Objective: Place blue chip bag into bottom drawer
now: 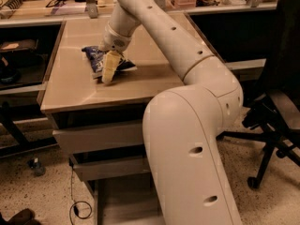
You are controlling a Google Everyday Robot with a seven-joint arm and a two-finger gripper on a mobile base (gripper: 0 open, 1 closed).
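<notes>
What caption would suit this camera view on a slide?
Robot's tool at the chip bag on the cabinet, with the bottom drawer pulled out below.

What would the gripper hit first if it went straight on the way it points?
The blue chip bag lying on the cabinet top. The gripper points down onto it; depth leaves unclear whether they touch.
</notes>
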